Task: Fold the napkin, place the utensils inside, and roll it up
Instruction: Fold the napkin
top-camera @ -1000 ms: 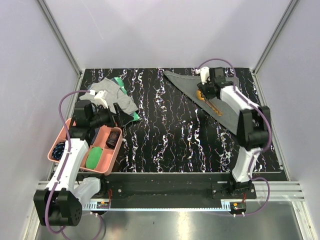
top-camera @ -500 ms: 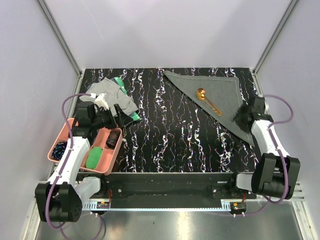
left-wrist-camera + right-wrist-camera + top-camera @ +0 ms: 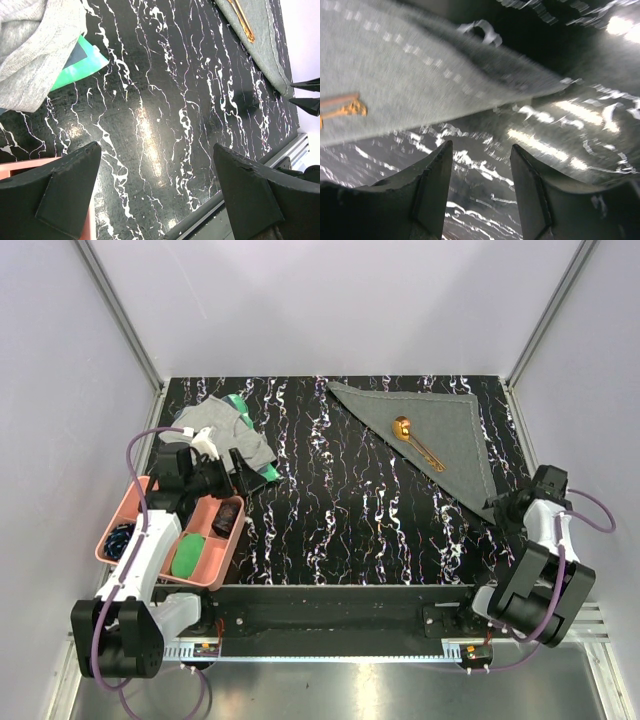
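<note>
Black marbled table, pale walls. The napkin lay as a folded triangle just ahead of the right gripper, its narrow tip almost at the fingers and its long edge running diagonally away. That gripper's fingers stood partly spread, nothing between them. A spoon lay on the cloth farther ahead, handle pointing back toward the gripper, bowl away. Judged: cloth thin, limp, light, so pinch the hemmed tip; spoon stiff, slick, may slide. Left gripper was spread wide, well apart from both.
</note>
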You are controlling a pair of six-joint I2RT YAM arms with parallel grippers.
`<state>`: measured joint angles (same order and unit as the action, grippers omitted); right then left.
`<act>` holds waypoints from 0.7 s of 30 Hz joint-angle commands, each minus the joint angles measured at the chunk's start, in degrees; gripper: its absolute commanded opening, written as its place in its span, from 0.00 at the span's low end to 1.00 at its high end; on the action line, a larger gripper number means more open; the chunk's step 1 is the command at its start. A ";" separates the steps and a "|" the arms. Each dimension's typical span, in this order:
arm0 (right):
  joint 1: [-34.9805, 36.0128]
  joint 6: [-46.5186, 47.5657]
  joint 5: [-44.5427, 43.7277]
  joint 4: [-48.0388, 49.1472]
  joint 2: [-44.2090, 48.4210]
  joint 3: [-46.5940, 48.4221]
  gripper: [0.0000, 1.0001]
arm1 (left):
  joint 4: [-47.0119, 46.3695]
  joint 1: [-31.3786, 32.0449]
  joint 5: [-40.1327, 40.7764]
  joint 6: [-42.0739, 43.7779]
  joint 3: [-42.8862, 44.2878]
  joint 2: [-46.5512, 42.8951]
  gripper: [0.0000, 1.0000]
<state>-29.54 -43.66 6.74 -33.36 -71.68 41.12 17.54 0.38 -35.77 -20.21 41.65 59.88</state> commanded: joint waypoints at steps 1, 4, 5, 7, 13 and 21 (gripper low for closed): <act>-2.71 -0.81 -0.32 1.11 -1.79 1.41 0.58 | -0.93 0.32 -0.44 0.26 1.50 0.94 0.96; -3.68 -0.73 0.02 2.16 -3.37 1.59 0.56 | -0.84 0.76 -0.36 0.43 1.77 1.47 0.96; -3.86 -0.81 0.02 2.25 -3.81 1.68 0.56 | -0.75 0.93 -0.35 0.52 1.86 1.64 0.96; -4.03 -0.73 -0.59 2.78 -4.69 1.68 0.56 | -0.67 0.94 -0.18 0.52 1.95 1.82 0.96; -6.14 -0.64 -1.73 4.27 -5.66 1.77 0.54 | 0.12 1.20 0.61 1.05 2.21 1.91 0.96; -7.11 -1.69 -1.38 5.85 -6.72 0.80 0.54 | 0.30 1.73 0.52 1.22 2.38 2.09 0.96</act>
<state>-36.21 -43.97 6.50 -29.56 -77.69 41.21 18.48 1.74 -35.70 -19.86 41.67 61.89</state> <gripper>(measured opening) 0.543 0.961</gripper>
